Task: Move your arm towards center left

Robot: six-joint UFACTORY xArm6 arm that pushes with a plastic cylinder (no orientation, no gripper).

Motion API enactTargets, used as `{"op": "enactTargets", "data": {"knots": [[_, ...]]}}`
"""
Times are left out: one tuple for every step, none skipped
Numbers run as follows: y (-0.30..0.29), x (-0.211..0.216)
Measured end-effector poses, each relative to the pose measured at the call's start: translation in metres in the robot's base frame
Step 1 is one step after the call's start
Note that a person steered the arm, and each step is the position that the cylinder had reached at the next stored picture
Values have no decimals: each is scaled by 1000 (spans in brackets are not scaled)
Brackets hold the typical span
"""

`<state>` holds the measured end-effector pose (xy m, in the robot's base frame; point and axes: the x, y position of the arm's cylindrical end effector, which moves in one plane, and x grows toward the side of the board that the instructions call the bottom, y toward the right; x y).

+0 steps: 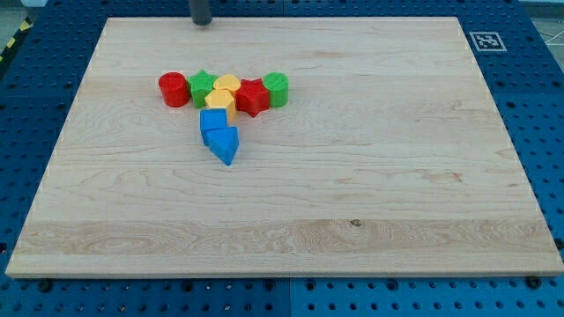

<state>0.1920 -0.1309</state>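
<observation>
My tip [202, 22] shows at the view's top, at the far edge of the wooden board [352, 176], well above the cluster of blocks. The cluster lies left of centre: a red cylinder [174, 89], a green star [203, 87], a yellow block [227, 84] with a second yellow block [219, 101] below it, a red star [252, 97] and a green cylinder [276, 89]. Under them sit a blue block [212, 122] and a blue wedge-shaped block [224, 145]. The tip touches none of them.
The board lies on a blue perforated table [538, 97]. A black-and-white marker tag [486, 40] sits at the board's top right corner. A yellow-black striped edge [11, 44] shows at the top left.
</observation>
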Motion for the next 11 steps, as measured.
{"op": "enactTargets", "data": {"knots": [[18,0],[37,0],[40,1],[40,1],[21,30],[-20,82],[-68,90],[-94,115],[-102,166],[-102,217],[-102,224]]}}
